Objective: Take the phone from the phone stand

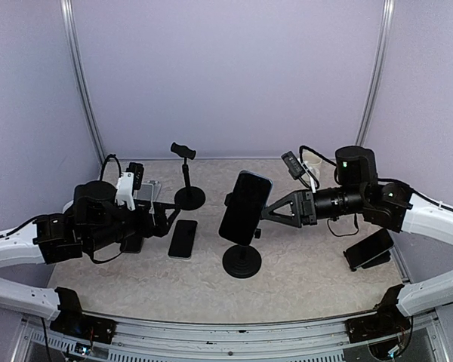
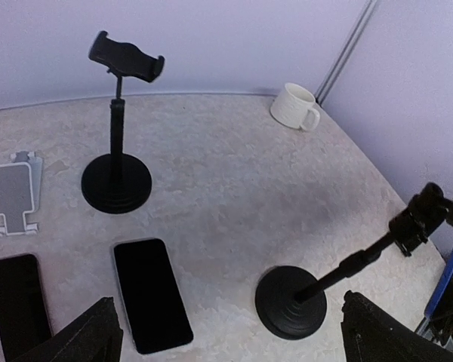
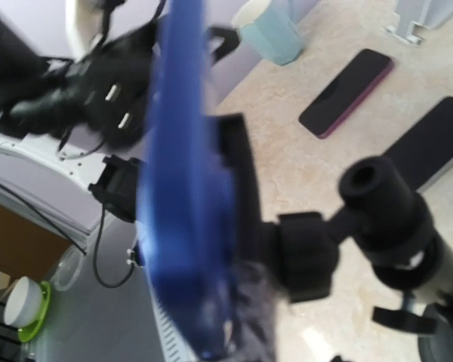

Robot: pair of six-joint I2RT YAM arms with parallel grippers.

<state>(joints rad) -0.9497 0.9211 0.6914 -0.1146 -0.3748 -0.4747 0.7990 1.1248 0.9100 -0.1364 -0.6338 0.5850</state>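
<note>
The phone (image 1: 244,207), dark with a blue rim, sits upright in the clamp of a black phone stand (image 1: 241,262) at mid-table. My right gripper (image 1: 270,213) reaches in from the right and its fingers close at the phone's right edge. In the right wrist view the blue phone edge (image 3: 183,188) is blurred and fills the centre, pressed against the stand's clamp (image 3: 240,188) and ball joint (image 3: 377,204). My left gripper (image 1: 166,219) is open and empty, well above the table to the left of the stand's base (image 2: 291,302).
A loose phone (image 2: 151,294) lies flat on the table. Another dark phone (image 2: 19,302) lies further left. An empty black stand (image 2: 119,181) and a silver holder (image 2: 15,192) stand behind. A white mug (image 2: 294,105) is at the back. A phone on a wedge stand (image 1: 370,249) sits at the right.
</note>
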